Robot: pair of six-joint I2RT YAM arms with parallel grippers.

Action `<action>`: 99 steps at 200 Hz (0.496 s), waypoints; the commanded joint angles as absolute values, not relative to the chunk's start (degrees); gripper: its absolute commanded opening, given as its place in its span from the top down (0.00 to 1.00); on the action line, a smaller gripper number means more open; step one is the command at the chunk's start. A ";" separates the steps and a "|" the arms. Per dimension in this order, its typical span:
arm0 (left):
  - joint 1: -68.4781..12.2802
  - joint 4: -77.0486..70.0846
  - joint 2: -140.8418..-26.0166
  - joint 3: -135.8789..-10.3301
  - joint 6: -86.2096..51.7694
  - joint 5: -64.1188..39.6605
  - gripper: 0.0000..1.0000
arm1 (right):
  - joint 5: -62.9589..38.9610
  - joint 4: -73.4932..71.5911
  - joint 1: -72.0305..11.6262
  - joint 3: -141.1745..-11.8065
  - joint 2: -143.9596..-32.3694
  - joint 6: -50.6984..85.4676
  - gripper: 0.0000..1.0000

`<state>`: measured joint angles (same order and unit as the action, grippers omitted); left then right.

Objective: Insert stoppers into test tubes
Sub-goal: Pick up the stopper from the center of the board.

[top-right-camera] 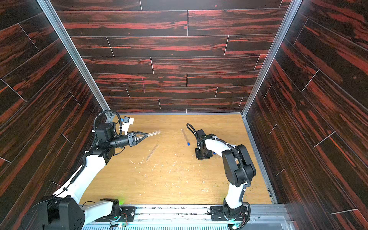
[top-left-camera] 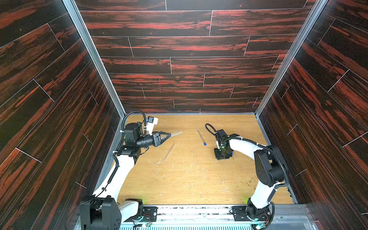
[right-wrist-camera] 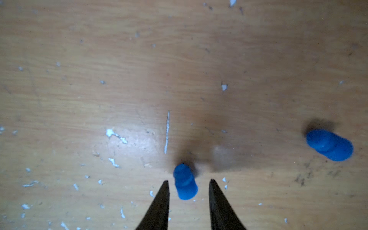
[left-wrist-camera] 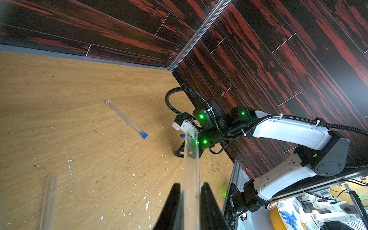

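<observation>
My left gripper (top-left-camera: 168,135) (left-wrist-camera: 190,186) is shut on a clear test tube (left-wrist-camera: 191,159) and holds it level above the table's far left, open end toward the right arm. A second bare tube (top-left-camera: 169,152) lies on the wood below it. A third tube (top-left-camera: 200,136) lies mid-table with a blue stopper (top-left-camera: 205,143) in its near end. My right gripper (right-wrist-camera: 189,181) points straight down, open. A loose blue stopper (right-wrist-camera: 185,182) lies between its fingertips with a gap on each side. Another loose stopper (right-wrist-camera: 329,147) lies off to one side.
The wooden table (top-left-camera: 189,185) is strewn with pale specks and scratches. Dark red-streaked walls close it in on three sides, with metal posts (top-left-camera: 258,111) at the back corners. The arm bases sit on a rail (top-left-camera: 195,211) along the front edge.
</observation>
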<state>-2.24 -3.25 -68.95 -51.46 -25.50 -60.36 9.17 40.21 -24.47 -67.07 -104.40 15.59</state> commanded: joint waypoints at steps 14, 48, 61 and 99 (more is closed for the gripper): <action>-1.82 -2.65 -68.56 -51.45 -24.65 -60.31 0.82 | 8.09 40.34 -24.35 -67.10 -107.11 14.39 0.69; -1.71 -2.41 -68.55 -51.50 -24.43 -60.33 0.82 | 7.67 40.43 -24.35 -67.19 -107.75 14.22 0.72; -1.65 -2.38 -68.53 -51.37 -24.43 -60.37 0.82 | 7.38 40.40 -24.35 -67.06 -107.75 13.98 0.73; -1.60 -2.40 -68.68 -51.42 -24.35 -60.21 0.82 | 7.40 40.34 -24.36 -66.51 -107.75 13.91 0.74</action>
<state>-1.98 -2.57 -68.95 -51.46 -25.26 -60.36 8.14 39.72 -24.45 -67.07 -105.89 14.41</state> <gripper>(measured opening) 0.185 0.262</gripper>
